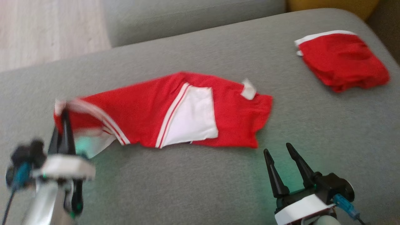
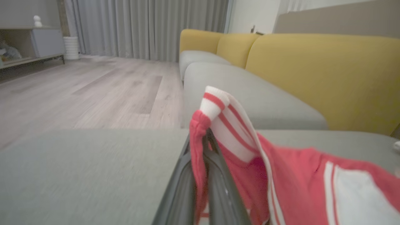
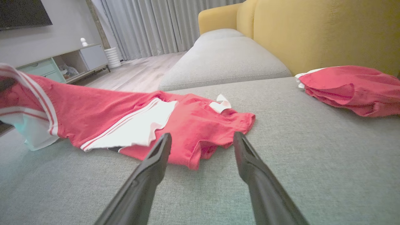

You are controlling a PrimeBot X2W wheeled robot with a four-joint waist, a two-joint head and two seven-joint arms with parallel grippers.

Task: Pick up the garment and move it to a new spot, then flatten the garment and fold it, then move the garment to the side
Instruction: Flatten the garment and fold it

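**A:** Jaws first?

**B:** The left gripper has its jaws together, clamped on the striped cuff end of the garment, which it holds a little off the grey cushion. The right gripper has its jaws wide apart and holds nothing. It hovers just short of the near right hem.

**A:** And the rest of the garment?

**B:** It lies rumpled across the middle of the cushion, white panel up. I'd judge this to be the flattening step. To do it well, the right gripper should pinch that hem corner, then both should draw apart low over the seat (a high lift would only bunch the middle).

**A:** Do the views differ?

**B:** Yes. The left wrist view shows the cloth nipped between the fingers, with the striped band flopping over their tips, where the head view is blurred. The right wrist view shows the hem curling under at the near corner. The head view places a folded red piece well apart, far right.
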